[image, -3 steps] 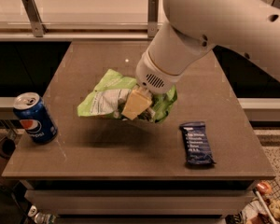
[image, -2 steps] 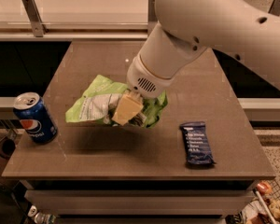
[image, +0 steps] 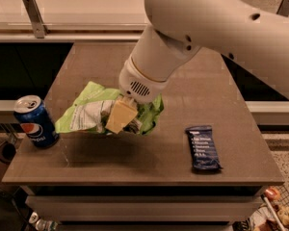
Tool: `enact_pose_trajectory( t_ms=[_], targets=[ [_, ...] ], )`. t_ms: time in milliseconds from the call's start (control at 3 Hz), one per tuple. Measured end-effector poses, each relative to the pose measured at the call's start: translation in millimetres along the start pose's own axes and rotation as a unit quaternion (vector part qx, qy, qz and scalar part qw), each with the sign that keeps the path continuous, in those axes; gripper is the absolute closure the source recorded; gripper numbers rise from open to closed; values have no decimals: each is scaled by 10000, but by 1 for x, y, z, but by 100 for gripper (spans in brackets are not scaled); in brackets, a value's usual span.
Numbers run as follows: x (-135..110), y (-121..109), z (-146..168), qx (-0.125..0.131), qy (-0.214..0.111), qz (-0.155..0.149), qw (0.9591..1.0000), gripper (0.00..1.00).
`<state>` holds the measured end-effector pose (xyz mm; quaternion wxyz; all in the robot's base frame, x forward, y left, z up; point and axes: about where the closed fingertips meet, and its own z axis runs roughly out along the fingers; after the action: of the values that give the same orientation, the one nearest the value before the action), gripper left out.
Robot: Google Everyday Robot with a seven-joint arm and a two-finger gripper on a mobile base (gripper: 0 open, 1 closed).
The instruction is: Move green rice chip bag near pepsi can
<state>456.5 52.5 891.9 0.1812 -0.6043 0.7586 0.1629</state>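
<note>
The green rice chip bag (image: 89, 112) is a crinkly light-green bag with white print, held above the table's middle left. My gripper (image: 121, 117) is opening at the bag's middle, its tan finger (image: 118, 115) pressed against the front of the bag. The bag's shadow falls on the tabletop below it. The pepsi can (image: 35, 121) stands upright at the table's left edge, right at the bag's left tip. The large white arm (image: 216, 23) reaches in from the upper right.
A flat dark-blue bar wrapper (image: 203, 147) lies on the brown table (image: 135, 162) at the front right. A pale counter with metal posts (image: 33, 16) runs behind the table. Clutter sits on the floor at the lower right (image: 272, 211).
The gripper has carried the bag to the left, toward the pepsi can. The can and the bar wrapper have not moved.
</note>
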Motion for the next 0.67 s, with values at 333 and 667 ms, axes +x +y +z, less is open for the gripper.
enact_pose_trajectory(
  t_ms=[333, 667],
  targets=[
    [-1, 1, -1, 15, 0, -17, 10000, 59],
    [-2, 3, -3, 32, -1, -32, 10000, 36]
  ],
)
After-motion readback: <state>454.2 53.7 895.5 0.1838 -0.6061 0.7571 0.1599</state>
